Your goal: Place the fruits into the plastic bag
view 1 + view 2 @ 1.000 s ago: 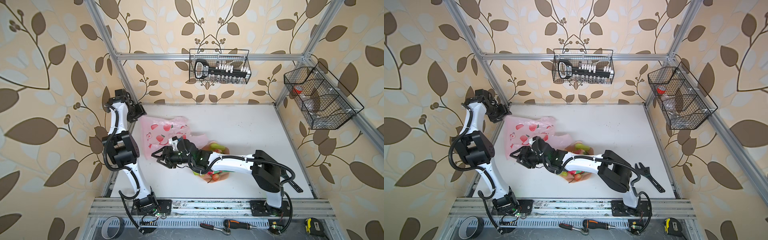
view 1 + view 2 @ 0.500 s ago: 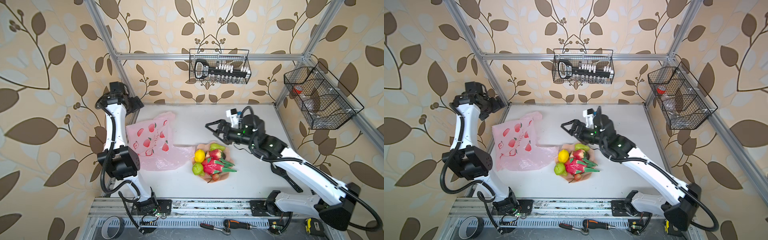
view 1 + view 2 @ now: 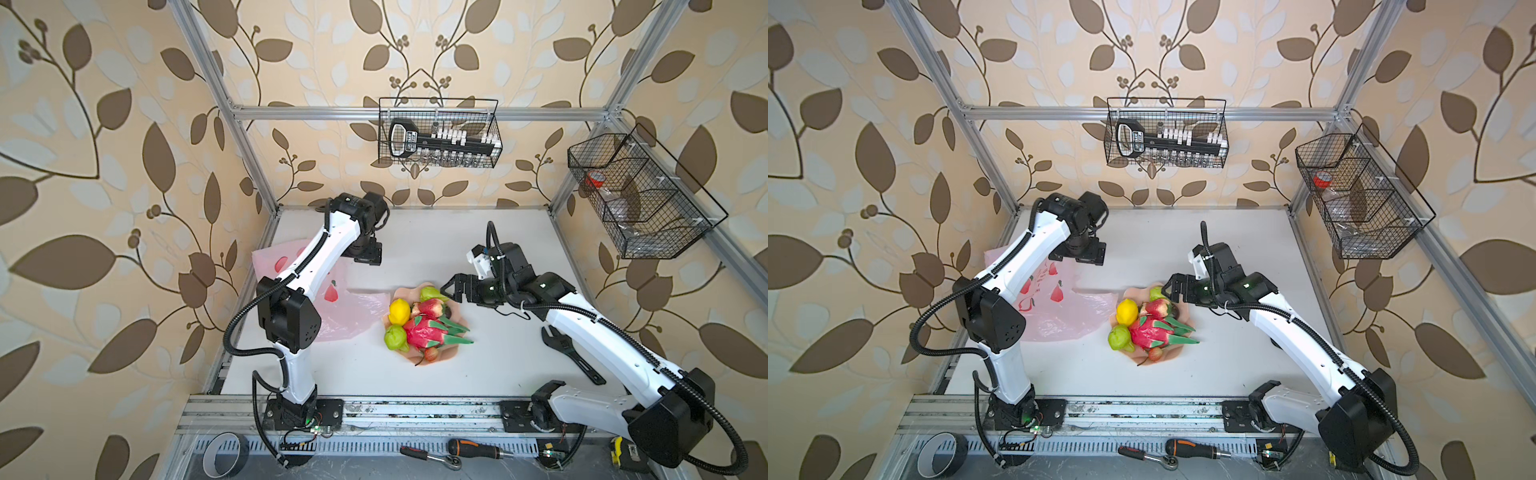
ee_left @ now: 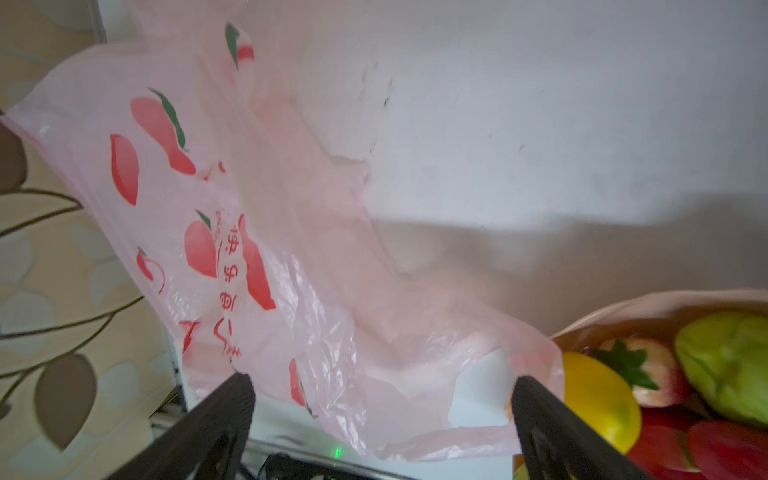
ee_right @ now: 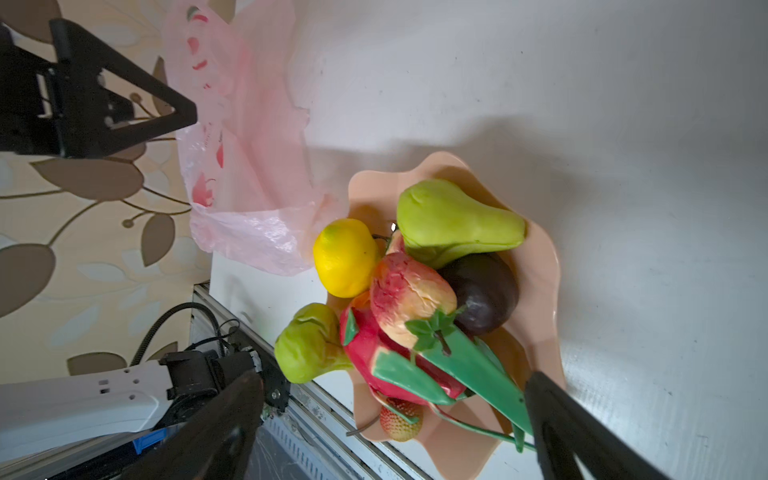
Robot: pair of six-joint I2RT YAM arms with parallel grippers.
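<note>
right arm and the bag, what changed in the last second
The right end effector drew back from the plastic bag, across the plate, and hangs open by the plate's far right rim. The left end effector swung from the far left corner inward, open above the bag. The bag, bunched before, lies flatter beside the plate. The fruits stayed piled on the plate.

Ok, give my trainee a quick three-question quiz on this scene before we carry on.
1. Multiple choice: the dragon fruit rests on A) a wire basket, B) the peach scalloped plate, C) the white table.
2. True or false: the left gripper and the right gripper both have open jaws with nothing between them.
3. Count: how many green pears are on the plate?
Key: 1 B; 2 true; 3 two.
</note>
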